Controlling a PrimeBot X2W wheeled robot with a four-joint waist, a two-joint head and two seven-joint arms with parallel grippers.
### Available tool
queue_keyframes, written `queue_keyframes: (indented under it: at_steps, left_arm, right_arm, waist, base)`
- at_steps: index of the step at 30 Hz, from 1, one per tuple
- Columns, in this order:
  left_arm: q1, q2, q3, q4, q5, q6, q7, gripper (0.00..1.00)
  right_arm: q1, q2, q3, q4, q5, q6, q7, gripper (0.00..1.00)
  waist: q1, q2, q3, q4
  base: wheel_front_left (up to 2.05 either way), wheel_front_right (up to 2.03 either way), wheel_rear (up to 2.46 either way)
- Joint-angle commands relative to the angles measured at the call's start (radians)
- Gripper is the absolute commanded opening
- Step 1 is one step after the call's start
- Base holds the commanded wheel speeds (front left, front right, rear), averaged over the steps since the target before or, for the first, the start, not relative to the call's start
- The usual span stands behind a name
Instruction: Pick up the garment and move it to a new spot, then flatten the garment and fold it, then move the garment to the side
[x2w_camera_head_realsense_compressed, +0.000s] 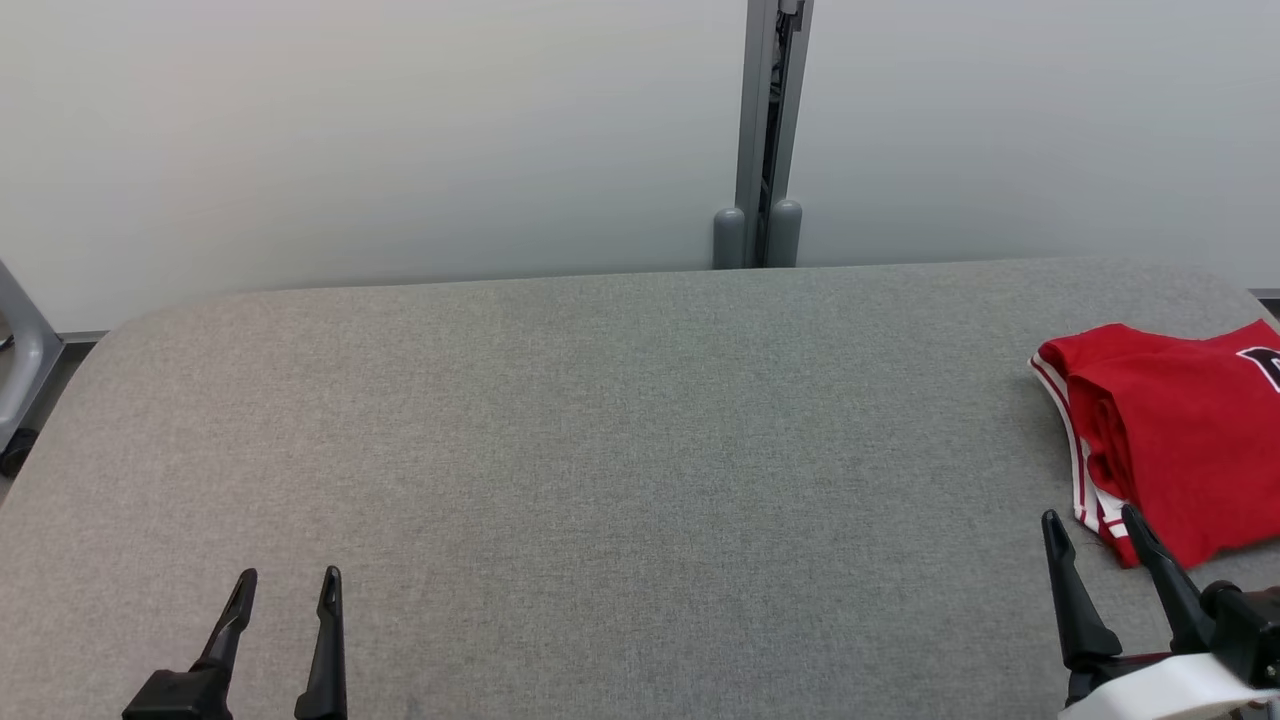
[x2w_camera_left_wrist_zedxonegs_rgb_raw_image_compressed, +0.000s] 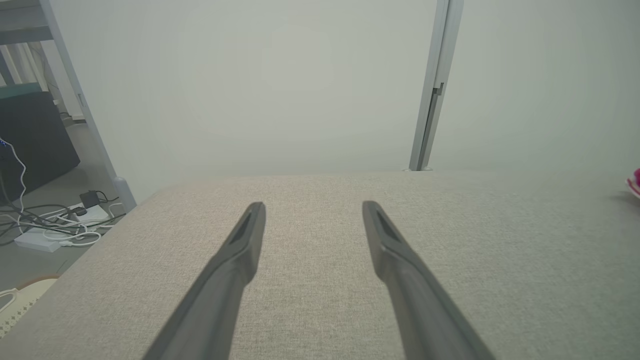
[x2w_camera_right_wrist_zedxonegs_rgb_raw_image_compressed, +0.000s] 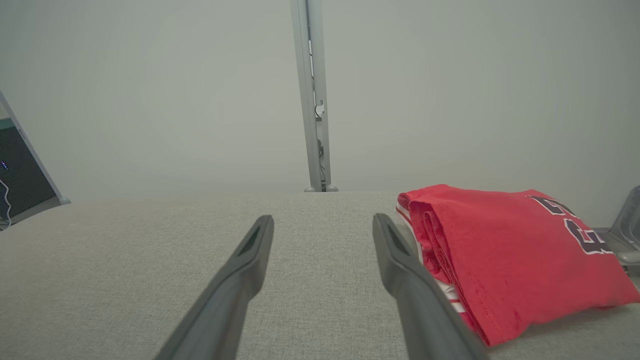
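Jersey (x2w_camera_head_realsense_compressed: 1180, 430), red knit with white-striped trim and dark lettering, lies folded on grey woven table (x2w_camera_head_realsense_compressed: 600, 450); left pincer (x2w_camera_head_realsense_compressed: 288, 577), right pincer (x2w_camera_head_realsense_compressed: 1090, 515) spread, empty.

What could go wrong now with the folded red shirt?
1. The right tool is open and empty, right beside the folded red garment. A sideways swing could catch the striped hem and pull the fold apart.
2. The garment lies far out on the right side of the table, so a nudge might push it toward the edge.
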Motion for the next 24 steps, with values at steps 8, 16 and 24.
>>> queue_keyframes:
  at_steps: [8, 16, 24]
  left_arm:
    - [0.024, 0.014, -0.001, -0.003, -0.010, 0.008, 0.011, 1.00]
    - [0.027, 0.020, -0.003, -0.010, -0.018, 0.015, 0.024, 1.00]
    - [0.027, 0.024, -0.009, -0.018, -0.021, 0.020, 0.031, 1.00]
  right_arm:
    - [0.049, 0.014, -0.016, -0.045, -0.010, 0.000, 0.021, 1.00]
    - [0.059, 0.021, -0.022, -0.061, -0.007, 0.000, 0.028, 1.00]
    - [0.053, 0.023, -0.025, -0.060, -0.003, 0.000, 0.025, 1.00]
  waist:
    - [0.0000, -0.0001, -0.017, -0.010]
    - [0.0000, -0.0001, -0.021, -0.014]
    - [0.0000, -0.0001, -0.018, -0.011]
  base:
    - [0.00, 0.00, 0.00]
    - [0.00, 0.00, 0.00]
    - [0.00, 0.00, 0.00]
